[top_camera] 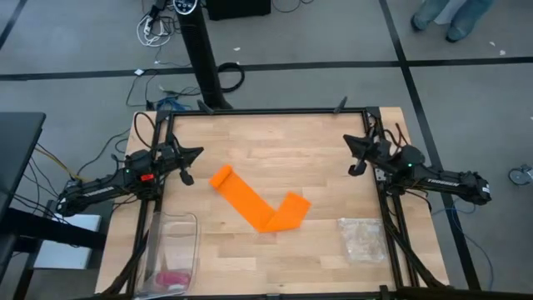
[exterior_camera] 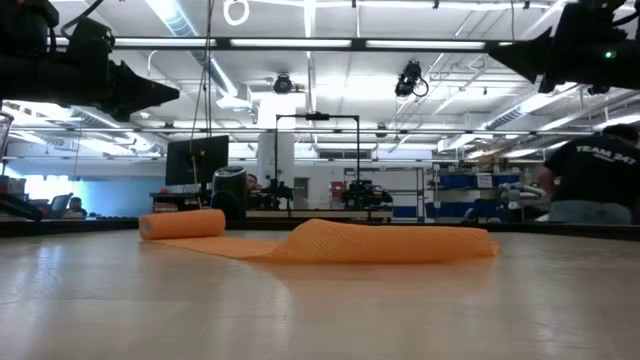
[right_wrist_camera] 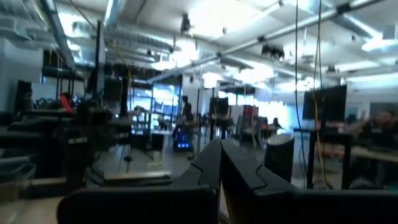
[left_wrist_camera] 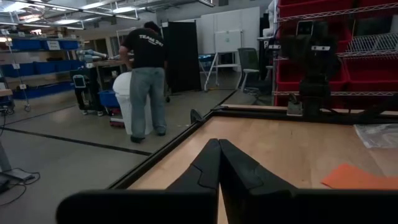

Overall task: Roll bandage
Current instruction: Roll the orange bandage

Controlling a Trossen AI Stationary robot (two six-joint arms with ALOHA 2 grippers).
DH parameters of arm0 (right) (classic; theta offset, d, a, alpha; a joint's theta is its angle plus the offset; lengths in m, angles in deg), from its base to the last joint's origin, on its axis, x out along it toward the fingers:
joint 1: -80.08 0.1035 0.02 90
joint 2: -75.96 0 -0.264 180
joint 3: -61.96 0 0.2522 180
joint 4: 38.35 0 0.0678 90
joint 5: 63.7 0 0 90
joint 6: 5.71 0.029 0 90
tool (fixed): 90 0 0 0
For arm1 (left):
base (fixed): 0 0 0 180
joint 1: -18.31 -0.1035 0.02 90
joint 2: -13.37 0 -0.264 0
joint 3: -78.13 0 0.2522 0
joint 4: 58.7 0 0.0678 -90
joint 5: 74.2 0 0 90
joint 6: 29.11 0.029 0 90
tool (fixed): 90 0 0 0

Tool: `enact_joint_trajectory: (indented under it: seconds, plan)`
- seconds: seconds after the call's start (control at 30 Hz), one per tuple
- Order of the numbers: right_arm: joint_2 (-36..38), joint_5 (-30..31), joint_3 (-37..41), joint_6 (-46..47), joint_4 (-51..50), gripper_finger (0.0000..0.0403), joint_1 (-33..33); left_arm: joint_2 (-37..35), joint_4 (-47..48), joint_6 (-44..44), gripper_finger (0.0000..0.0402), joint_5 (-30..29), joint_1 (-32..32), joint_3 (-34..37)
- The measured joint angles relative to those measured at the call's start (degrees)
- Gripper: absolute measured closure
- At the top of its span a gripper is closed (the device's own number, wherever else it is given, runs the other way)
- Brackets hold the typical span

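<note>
The orange bandage (top_camera: 258, 206) lies on the wooden table (top_camera: 275, 133), bent into a V, with a small rolled end (top_camera: 221, 177) at its far left and a folded-over end (top_camera: 293, 208) at the right. In the low view the roll (exterior_camera: 182, 224) rests on the table and the band (exterior_camera: 380, 243) humps up. My left gripper (top_camera: 198, 152) is shut and empty at the left edge, above the table. My right gripper (top_camera: 350, 142) is shut and empty at the right edge. A corner of the bandage shows in the left wrist view (left_wrist_camera: 360, 177).
A clear plastic box (top_camera: 171, 254) with a small pink bundle (top_camera: 173, 279) sits at the near left corner. A clear zip bag (top_camera: 362, 239) lies at the near right. A person (left_wrist_camera: 144, 78) stands beyond the table's far side.
</note>
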Motion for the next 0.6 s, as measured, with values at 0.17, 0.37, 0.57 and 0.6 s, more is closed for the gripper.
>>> enact_joint_trajectory:
  seconds: [0.17, 0.37, 0.57, 0.6]
  plan:
    - [-0.02, -2.35, 0.00, 5.39, -0.40, 0.0396, 0.00, 0.01, 0.00, 0.00, 0.0390, 0.00, 0.00, -0.01]
    - [-0.62, -5.55, 0.00, 13.56, -0.73, 0.0394, 0.02, 0.00, 0.00, 0.00, 0.0390, -0.02, 0.00, -0.02]
    - [-4.98, -5.54, 0.00, 19.65, -1.63, 0.0398, 0.02, 0.01, -0.01, 0.02, 0.0390, -0.02, 0.00, 0.00]
    - [-5.91, -5.54, 0.00, 20.46, -1.63, 0.0399, 0.02, 0.02, -0.01, 0.02, 0.0390, 0.00, 0.00, 0.00]
